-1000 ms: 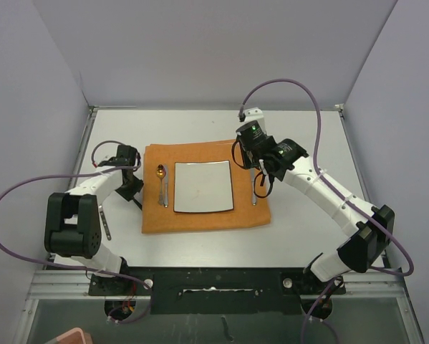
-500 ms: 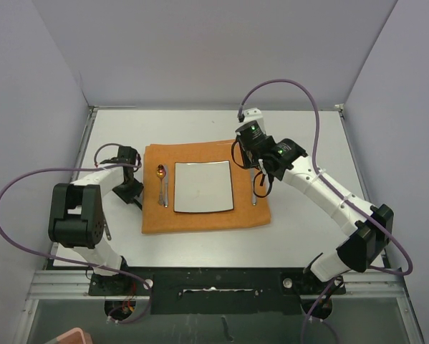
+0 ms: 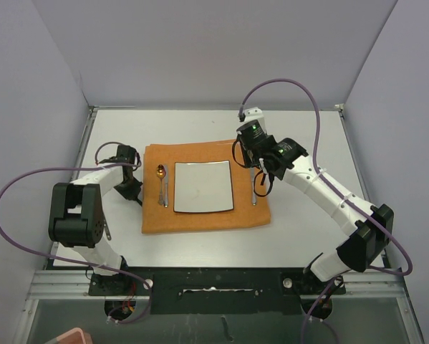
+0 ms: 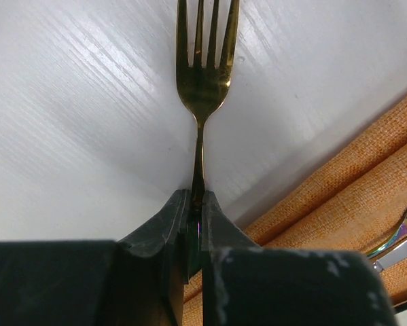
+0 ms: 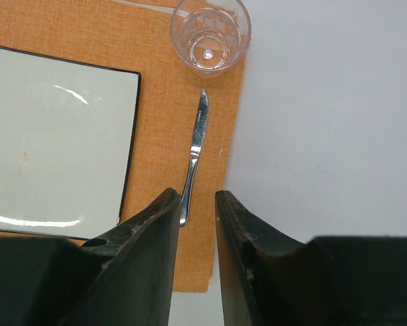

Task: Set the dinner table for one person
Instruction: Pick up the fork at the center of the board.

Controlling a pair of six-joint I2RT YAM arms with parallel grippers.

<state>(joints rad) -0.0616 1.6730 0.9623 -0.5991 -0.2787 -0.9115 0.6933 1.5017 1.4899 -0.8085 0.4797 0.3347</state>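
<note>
The left gripper (image 4: 196,221) is pinching the handle of a gold fork (image 4: 203,75), whose tines point away from it over the white dinner table (image 4: 67,136) just beneath. The right gripper (image 5: 198,204) hangs with its fingers apart above a knife (image 5: 196,146) on the orange mat (image 5: 162,68).

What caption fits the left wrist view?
The left hand grips a gold fork by its handle, tines pointing away across the white table, orange mat at right.

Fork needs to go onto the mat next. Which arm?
Left. The left fingers are shut on the fork handle, on the dinner table beside the orange mat. The right fingers stand open above the knife, across the plate.
</note>
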